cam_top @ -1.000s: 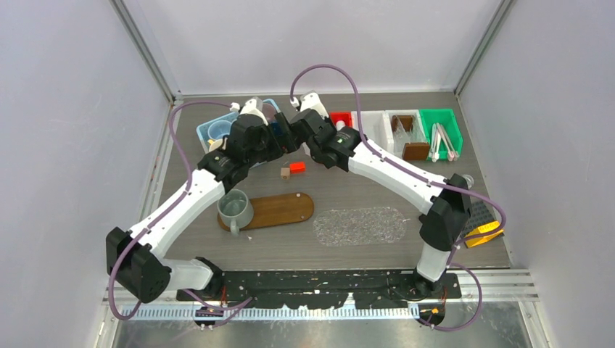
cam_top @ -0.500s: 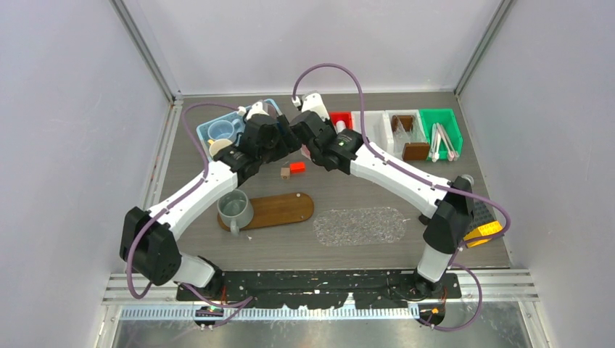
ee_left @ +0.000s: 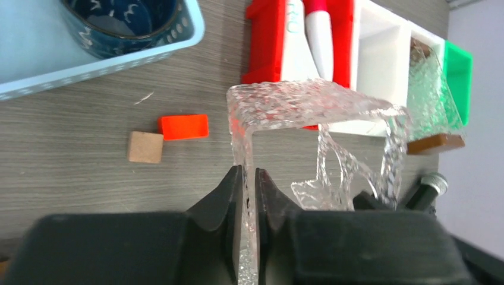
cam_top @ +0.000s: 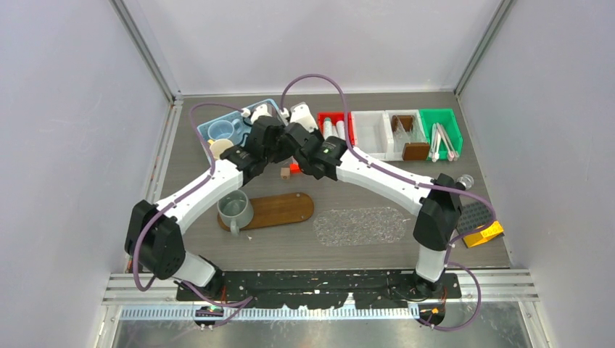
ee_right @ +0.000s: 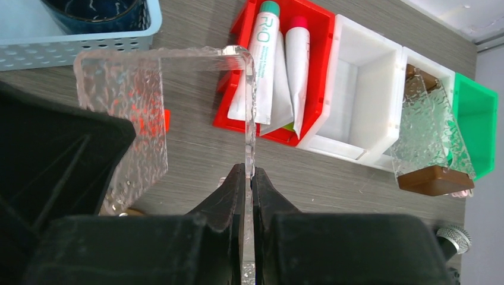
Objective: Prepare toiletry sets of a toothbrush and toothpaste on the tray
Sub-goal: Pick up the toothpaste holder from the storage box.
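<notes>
At the table's far middle, the top view shows only two wrists meeting, their jaws hidden beneath them. The wrist views fill this in: the left gripper (ee_left: pixel 249 178) pinches one wall of a bent clear piece (ee_left: pixel 297 107), and the right gripper (ee_right: pixel 248 175) pinches another wall. Toothpaste (ee_right: pixel 261 59) lies in the red bin (ee_right: pixel 321 59) just beyond. Nearer, a mug (cam_top: pixel 234 208) sits at the tray's (cam_top: pixel 283 209) left end.

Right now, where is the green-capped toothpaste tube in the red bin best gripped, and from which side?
Probably from above, across the body just below the cap: there the green-capped tube is narrow with a gap to the pink-capped tube, while their flat wide tails overlap inside the red bin.
</notes>
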Controlling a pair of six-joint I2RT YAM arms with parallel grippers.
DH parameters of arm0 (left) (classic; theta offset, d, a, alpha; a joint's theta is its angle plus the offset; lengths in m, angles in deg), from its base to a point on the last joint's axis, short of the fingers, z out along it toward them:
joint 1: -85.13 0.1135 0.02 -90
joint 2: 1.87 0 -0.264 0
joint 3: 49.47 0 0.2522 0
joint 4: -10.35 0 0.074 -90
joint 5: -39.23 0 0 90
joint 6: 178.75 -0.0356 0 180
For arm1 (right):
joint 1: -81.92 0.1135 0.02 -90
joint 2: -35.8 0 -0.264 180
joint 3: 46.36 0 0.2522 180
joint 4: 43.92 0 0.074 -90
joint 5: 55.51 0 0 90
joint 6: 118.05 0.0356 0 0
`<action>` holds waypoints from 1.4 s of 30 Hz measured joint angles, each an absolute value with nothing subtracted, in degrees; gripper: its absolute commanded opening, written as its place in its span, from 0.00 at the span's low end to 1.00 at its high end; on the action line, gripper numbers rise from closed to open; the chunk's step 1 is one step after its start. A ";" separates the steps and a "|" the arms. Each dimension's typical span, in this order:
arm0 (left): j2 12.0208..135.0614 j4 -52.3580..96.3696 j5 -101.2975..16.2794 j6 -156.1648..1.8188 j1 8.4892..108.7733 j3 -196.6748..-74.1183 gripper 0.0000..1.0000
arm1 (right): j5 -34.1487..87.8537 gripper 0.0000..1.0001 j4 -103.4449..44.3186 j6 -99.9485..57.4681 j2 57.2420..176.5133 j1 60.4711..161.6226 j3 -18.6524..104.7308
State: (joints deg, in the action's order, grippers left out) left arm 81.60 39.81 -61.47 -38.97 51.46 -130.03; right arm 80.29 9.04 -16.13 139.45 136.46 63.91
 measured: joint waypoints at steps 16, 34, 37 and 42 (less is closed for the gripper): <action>81.40 40.84 -63.00 -44.70 51.74 -128.02 0.00 | 69.91 0.78 9.92 -14.01 134.16 137.25 64.81; 68.83 24.54 -41.43 -42.60 63.46 -112.85 0.00 | 36.73 0.67 -3.33 -2.08 114.56 120.53 46.14; 67.83 21.87 -39.31 -40.72 63.79 -111.35 0.00 | 32.45 0.61 -4.44 -0.11 114.60 120.53 45.20; 67.48 18.59 -36.66 -38.14 63.79 -110.34 0.00 | 27.40 0.54 -7.44 2.80 115.26 120.57 44.42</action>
